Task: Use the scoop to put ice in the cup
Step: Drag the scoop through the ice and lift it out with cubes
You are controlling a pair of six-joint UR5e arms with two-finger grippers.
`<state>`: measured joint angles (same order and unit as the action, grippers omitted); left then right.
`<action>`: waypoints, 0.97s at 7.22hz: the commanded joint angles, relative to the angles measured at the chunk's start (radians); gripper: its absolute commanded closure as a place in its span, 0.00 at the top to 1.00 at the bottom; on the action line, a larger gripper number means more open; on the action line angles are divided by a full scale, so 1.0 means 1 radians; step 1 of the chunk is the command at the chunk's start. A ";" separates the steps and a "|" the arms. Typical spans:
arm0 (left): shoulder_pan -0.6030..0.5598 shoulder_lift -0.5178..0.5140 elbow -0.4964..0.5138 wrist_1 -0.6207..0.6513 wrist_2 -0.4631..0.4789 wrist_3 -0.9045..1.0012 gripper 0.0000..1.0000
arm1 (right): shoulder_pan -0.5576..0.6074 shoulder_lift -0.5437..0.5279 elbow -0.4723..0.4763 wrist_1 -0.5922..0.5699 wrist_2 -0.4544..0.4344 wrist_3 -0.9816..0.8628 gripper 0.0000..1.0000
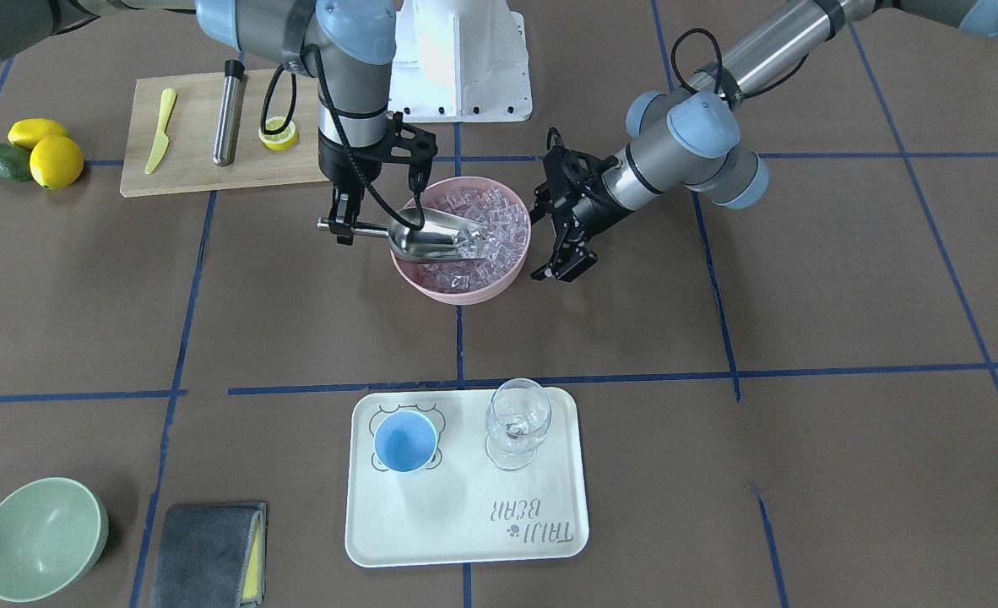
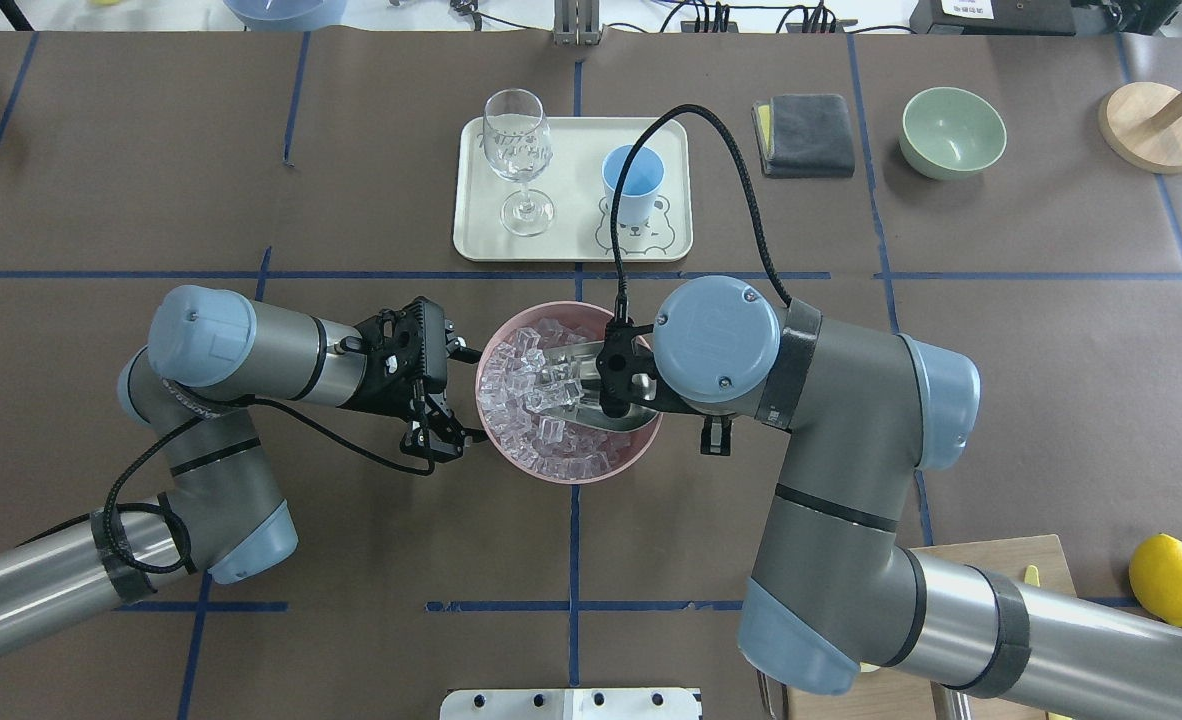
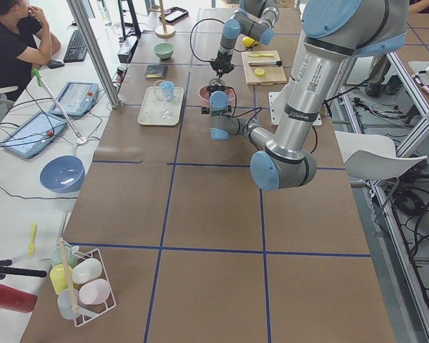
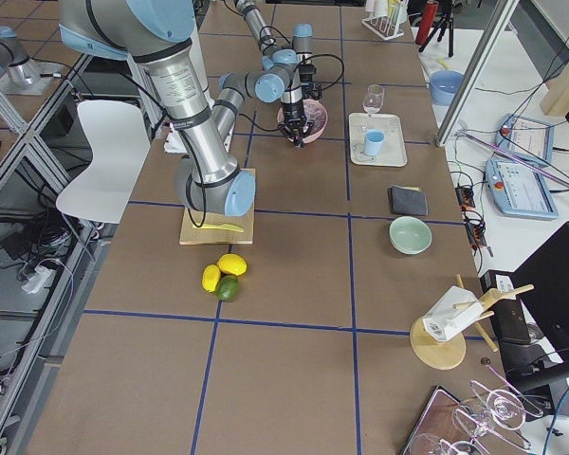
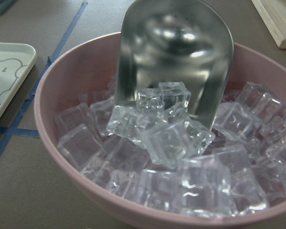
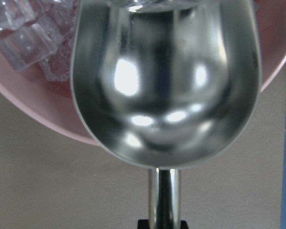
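**Scoop in the ice bowl, cup on the tray**

In the front-facing view the right arm comes in from the upper left with its wrist pointing straight down. The right gripper (image 1: 344, 226) is clamped on the thin handle of the scoop (image 1: 431, 238). The left arm reaches in from the upper right, its forearm slanting down toward the centre. The left gripper (image 1: 563, 267) hangs just beside the rim of the pink bowl (image 1: 465, 295), jaws parted and holding nothing.

The bowl sits at centre frame, heaped with ice (image 1: 490, 215). The scoop lies nearly level over the bowl, its open mouth pushed into the cubes; the left wrist view shows several cubes at its lip.

At lower centre a cream tray (image 1: 465, 523) carries the light blue cup (image 1: 405, 442) upright, well apart from the bowl, with 1 stemmed glass (image 1: 516, 422) near it. At upper left a cutting board (image 1: 187, 173) holds a steel cylinder (image 1: 229, 114), a yellow knife (image 1: 160, 131) and a lemon half (image 1: 279, 133).
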<state>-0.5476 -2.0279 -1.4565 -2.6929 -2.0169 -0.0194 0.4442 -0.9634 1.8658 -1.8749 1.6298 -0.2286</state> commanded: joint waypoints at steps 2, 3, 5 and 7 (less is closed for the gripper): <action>-0.003 0.000 -0.004 0.002 0.001 0.001 1.00 | 0.019 -0.038 0.000 0.115 0.057 0.002 0.00; -0.003 0.000 -0.004 0.002 0.003 0.001 1.00 | 0.027 -0.046 0.000 0.144 0.077 0.012 0.00; -0.005 0.000 -0.002 0.002 0.003 0.001 1.00 | 0.068 -0.101 0.000 0.259 0.154 0.018 0.00; -0.005 0.001 -0.002 0.002 0.003 0.001 1.00 | 0.108 -0.139 0.001 0.347 0.218 0.020 0.00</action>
<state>-0.5521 -2.0276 -1.4591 -2.6906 -2.0141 -0.0184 0.5280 -1.0795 1.8662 -1.5826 1.8079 -0.2096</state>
